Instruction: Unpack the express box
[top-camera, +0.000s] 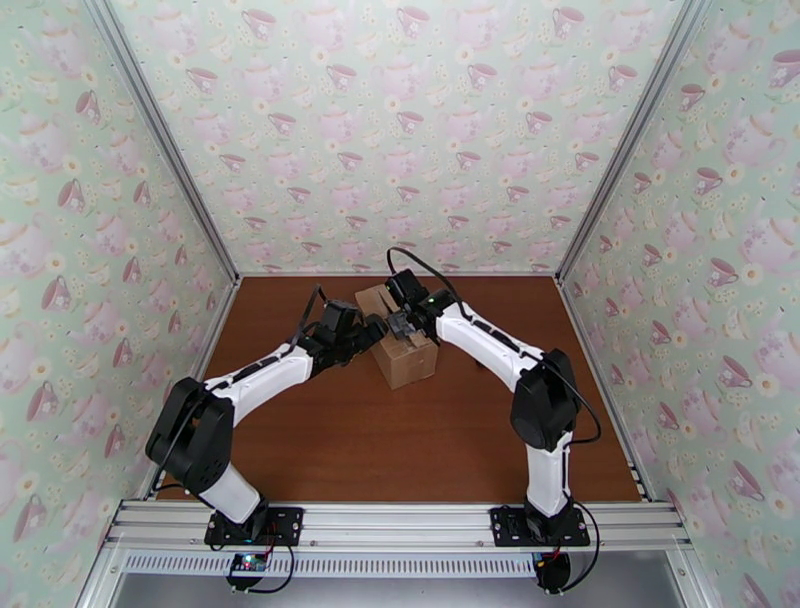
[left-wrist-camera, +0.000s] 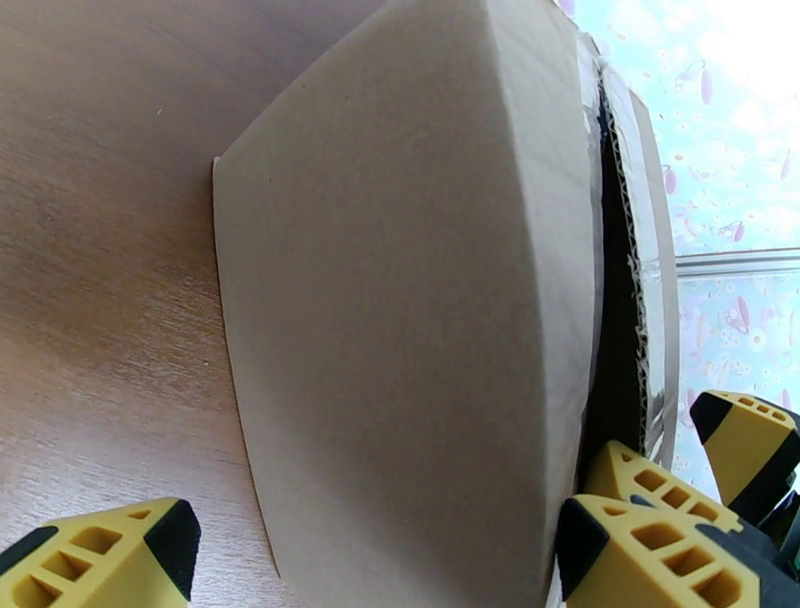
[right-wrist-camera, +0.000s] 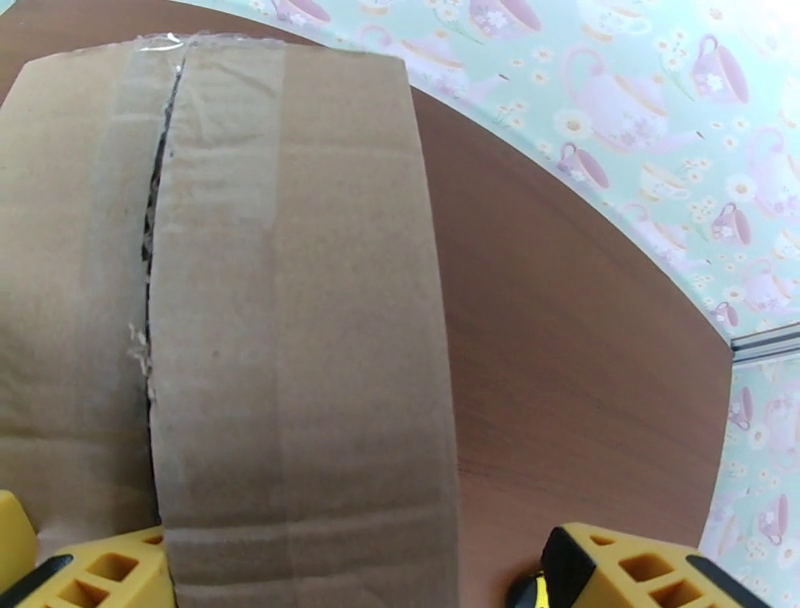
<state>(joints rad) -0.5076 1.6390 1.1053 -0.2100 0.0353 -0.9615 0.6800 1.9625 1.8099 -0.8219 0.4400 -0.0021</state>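
The express box stands on the brown table, about midway between the left and right edges and closer to the far edge than to the near one, turned a little askew. From above, both arms meet at it: the left gripper is at the box's left side and the right gripper is over its top. At this distance I cannot read their jaws. The wrist cameras show them. In the left wrist view the left gripper has its jaws wide apart. One of its fingers is low near the table surface and the other is up by the top edge, with the plain side wall of the box between them. Whether they touch the cardboard I cannot tell. This view also shows a dark gap along the top seam, with a corrugated edge and shiny tape, which the overhead camera does not give. In the right wrist view the right gripper also stands spread, astride one top flap of the box. One of its fingers is at the slit seam, partly covered by the flap's edge, and the other is beyond the outer edge of the box, above the bare table.
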